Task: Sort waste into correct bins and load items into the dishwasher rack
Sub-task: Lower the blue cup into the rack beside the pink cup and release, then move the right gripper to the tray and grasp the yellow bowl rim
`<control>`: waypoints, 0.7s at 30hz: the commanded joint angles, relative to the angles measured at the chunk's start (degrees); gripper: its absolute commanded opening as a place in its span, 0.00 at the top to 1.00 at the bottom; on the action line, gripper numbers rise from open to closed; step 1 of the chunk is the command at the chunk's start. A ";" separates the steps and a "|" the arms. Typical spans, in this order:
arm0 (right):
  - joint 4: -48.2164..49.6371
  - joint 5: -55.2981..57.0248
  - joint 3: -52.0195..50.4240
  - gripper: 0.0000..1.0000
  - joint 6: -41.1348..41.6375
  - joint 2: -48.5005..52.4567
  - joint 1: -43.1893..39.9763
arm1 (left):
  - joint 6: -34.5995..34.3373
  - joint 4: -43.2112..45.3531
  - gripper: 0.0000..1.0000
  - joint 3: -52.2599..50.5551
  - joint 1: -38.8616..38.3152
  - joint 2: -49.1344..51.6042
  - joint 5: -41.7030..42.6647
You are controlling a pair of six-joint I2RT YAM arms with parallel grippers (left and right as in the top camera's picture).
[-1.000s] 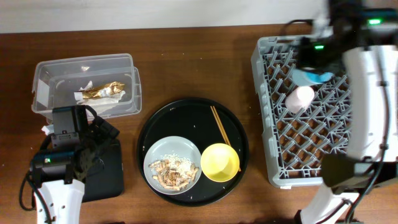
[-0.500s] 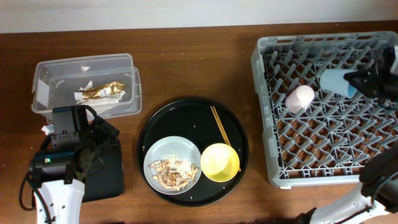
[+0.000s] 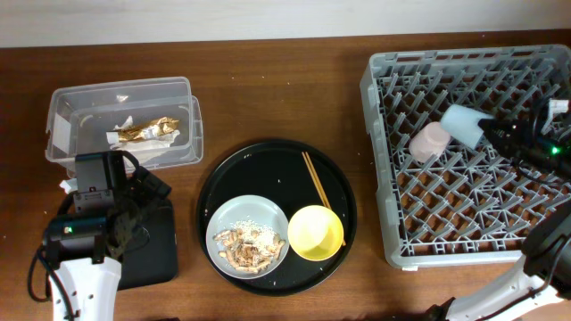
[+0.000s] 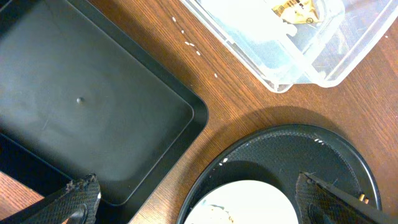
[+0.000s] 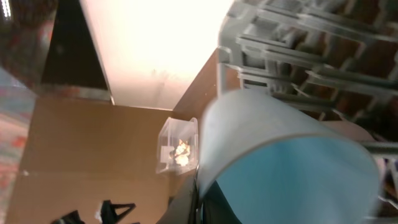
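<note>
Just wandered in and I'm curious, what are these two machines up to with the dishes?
They are clearing up a meal. The right claw grips a blue cup over the dishwasher rack, beside a pink cup lying in it. The left claw hangs open above a shallow black tray, holding nothing. A gold wrapper sits in the clear tub. On the round tray wait a grey plate of food scraps, a yellow bowl and chopsticks.

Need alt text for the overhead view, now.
The right jaws hold a blue cup over the dishwasher rack, beside a pink cup. The round black tray carries a grey plate of scraps, yellow bowl and chopsticks.
</note>
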 commanded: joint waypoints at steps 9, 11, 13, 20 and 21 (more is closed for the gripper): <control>-0.90 5.95 -0.72 0.96 7.85 4.50 -2.86 | 0.72 0.00 0.01 -0.04 0.31 -0.35 -0.83; -2.05 5.99 -0.72 0.96 7.82 4.50 -4.57 | 0.72 0.00 0.01 -0.04 0.31 -0.35 -0.83; -3.34 5.99 -0.72 0.96 7.80 4.50 -6.69 | 0.72 0.00 0.01 -0.04 0.31 -0.35 -0.83; -5.27 6.84 -0.72 0.95 6.93 4.42 -8.28 | 0.72 0.00 0.01 -0.04 0.31 -0.35 -0.83; -5.33 6.84 -0.72 0.96 6.93 4.37 -8.22 | 0.72 0.00 0.01 -0.04 0.31 -0.35 -0.83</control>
